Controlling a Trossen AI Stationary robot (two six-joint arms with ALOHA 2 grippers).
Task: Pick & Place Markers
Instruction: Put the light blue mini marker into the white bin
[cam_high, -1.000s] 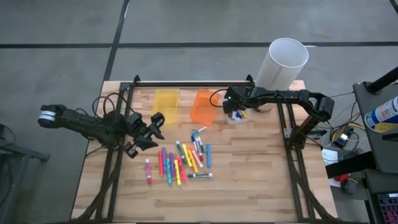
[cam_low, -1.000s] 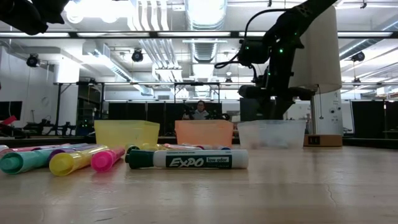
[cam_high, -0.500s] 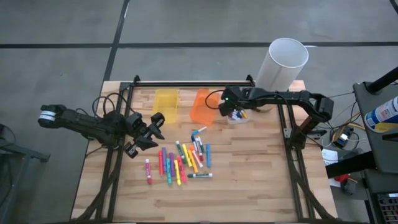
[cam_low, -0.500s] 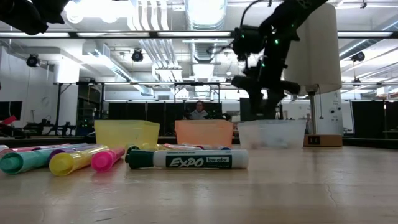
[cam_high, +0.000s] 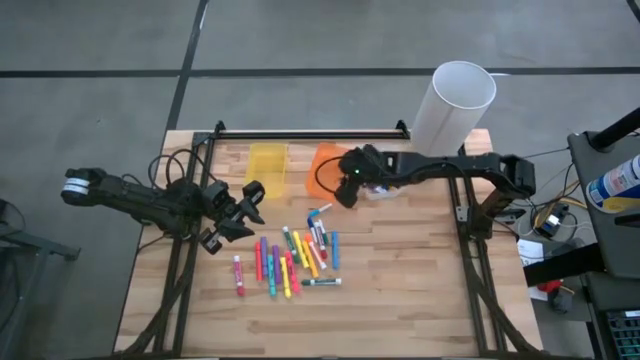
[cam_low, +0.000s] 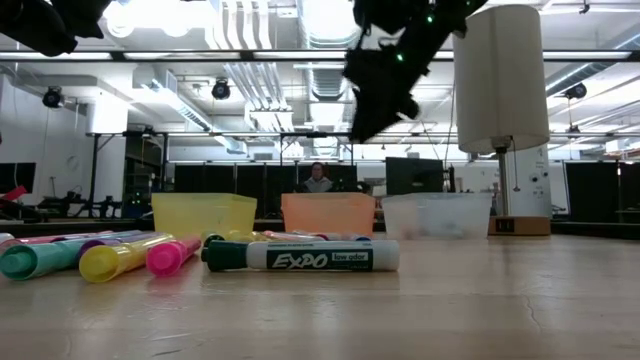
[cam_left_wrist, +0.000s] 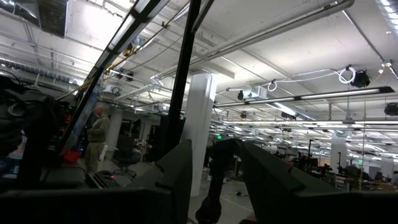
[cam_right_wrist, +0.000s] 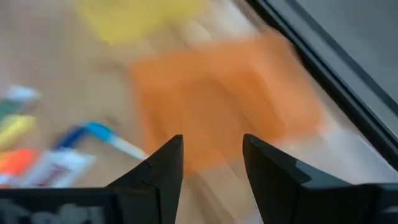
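right gripper: (cam_high: 345, 192) raised above the table, over the near edge of the orange bin (cam_high: 326, 170); fingers (cam_right_wrist: 163, 167) parted with a clear gap, nothing between them
right arm: reaches in from the table's right side, passing over the clear bin (cam_high: 383, 189)
left gripper: (cam_high: 232, 215) waits at the table's left edge, left of the pile; fingers apart, empty; its wrist camera looks up into the room
markers: (cam_high: 294, 256) loose cluster mid-table, in front of the bins, lying flat; a few lie nearer the orange bin, including a blue-and-white one (cam_right_wrist: 111, 138)
front marker: green-capped white EXPO marker (cam_low: 300, 256) lies nearest the low camera, pink, yellow and teal ones beside it
bins: yellow bin (cam_high: 266, 163), orange, then clear, in a row at the table's back
cylinder: white cylinder (cam_high: 453, 103) upright at the back right corner
background: a person (cam_low: 318, 179) seated far behind the table
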